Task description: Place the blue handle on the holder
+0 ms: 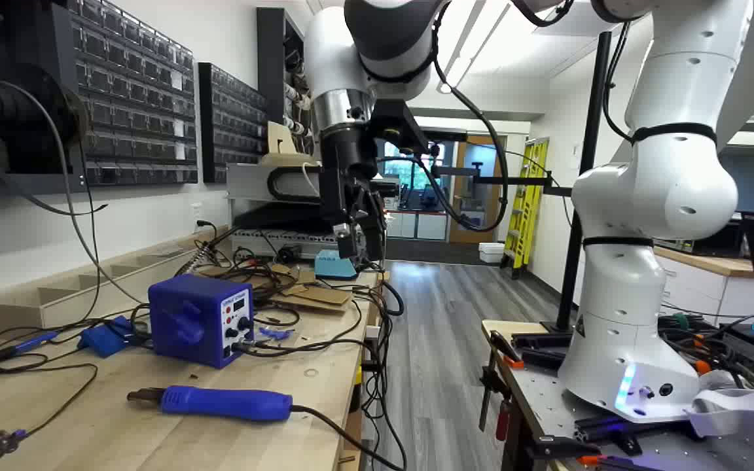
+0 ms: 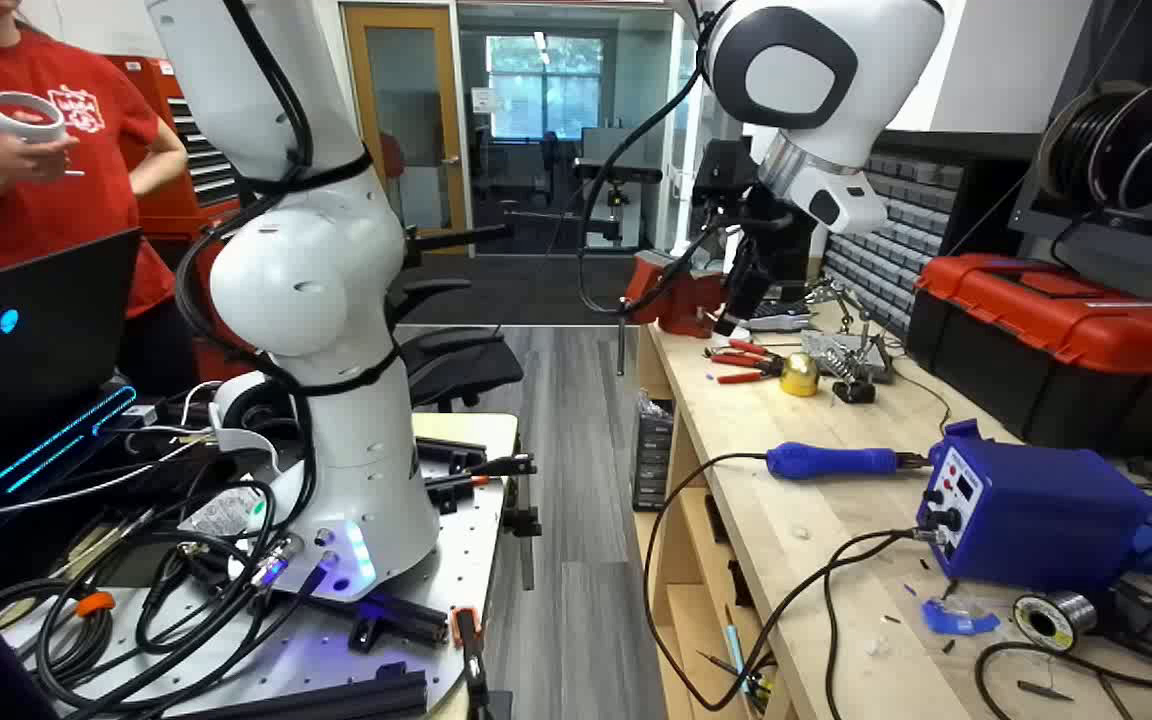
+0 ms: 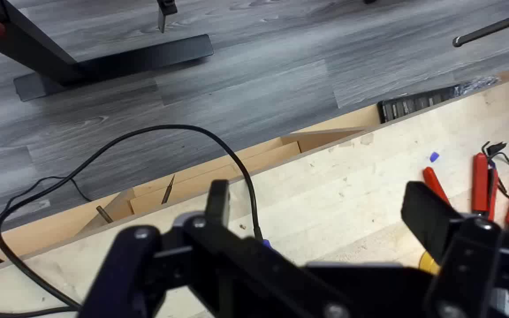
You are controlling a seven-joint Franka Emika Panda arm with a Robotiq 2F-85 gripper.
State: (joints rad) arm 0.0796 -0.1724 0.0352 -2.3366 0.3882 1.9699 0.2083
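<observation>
One blue handle (image 1: pixel 226 403) lies across the bench (image 1: pixel 89 425) — tip (image 1: pixel 146 395) toward the wall (image 1: pixel 141 219).

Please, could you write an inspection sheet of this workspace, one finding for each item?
Surface: wooden bench with a blue scrap on it.
Job's things: the blue handle lies on the bench, apart from the holder.
Clutter: red-handled tools, cardboard pieces, wire spool.
Pincer: open above the bench; nothing seen in its grip.
Cables: black cord from the handle loops past the bench edge; cable tangle near the holder.
Surroundings: person in a red shirt behind a laptop; yellow ladder.
</observation>
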